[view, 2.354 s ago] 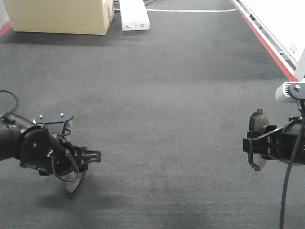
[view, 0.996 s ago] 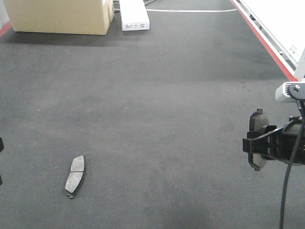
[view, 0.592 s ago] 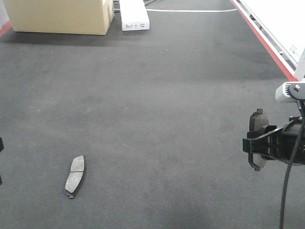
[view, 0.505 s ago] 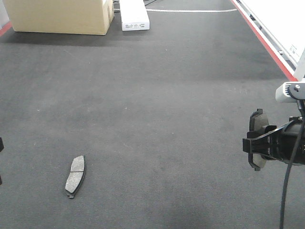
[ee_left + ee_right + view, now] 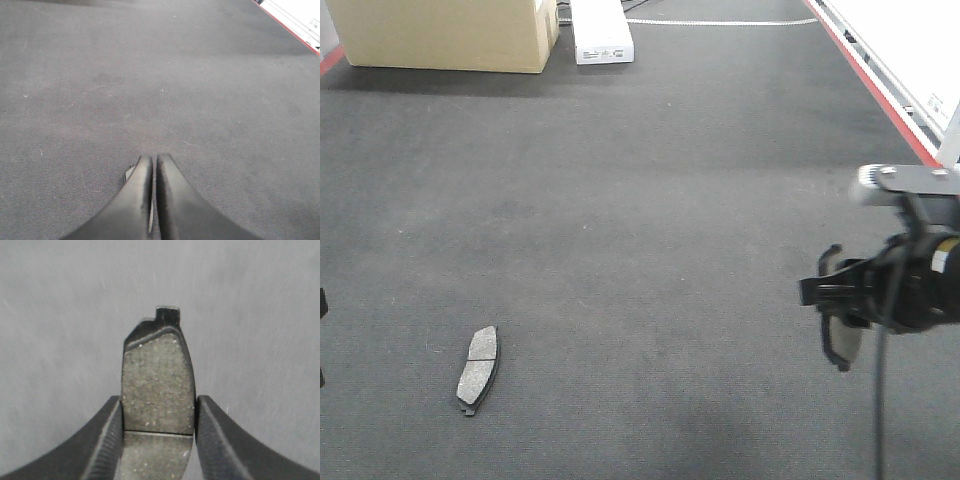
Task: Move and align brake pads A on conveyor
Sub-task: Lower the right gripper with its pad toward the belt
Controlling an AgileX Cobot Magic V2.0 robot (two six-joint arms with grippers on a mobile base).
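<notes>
Two brake pads show in my front view: the loose pad [image 5: 478, 370] lies flat on the conveyor [image 5: 670, 200] at near left, long axis roughly near-to-far, and the right gripper [image 5: 835, 315] holds the gripped pad [image 5: 844, 342] on edge, nearly upright. From the left wrist I see the left gripper [image 5: 152, 165] with jaws pressed together on nothing. From the right wrist, the jaws pinch the gripped pad [image 5: 157, 385] across its width, tab end pointing away.

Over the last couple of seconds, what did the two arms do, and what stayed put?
The left gripper let go of the first brake pad, leaving it flat on the conveyor, and pulled back to the front view's edge, jaws now together. The right gripper, clamping the second brake pad, moved down slightly and kept the pad nearly upright. The laid pad, cardboard box and white box stayed put.
</notes>
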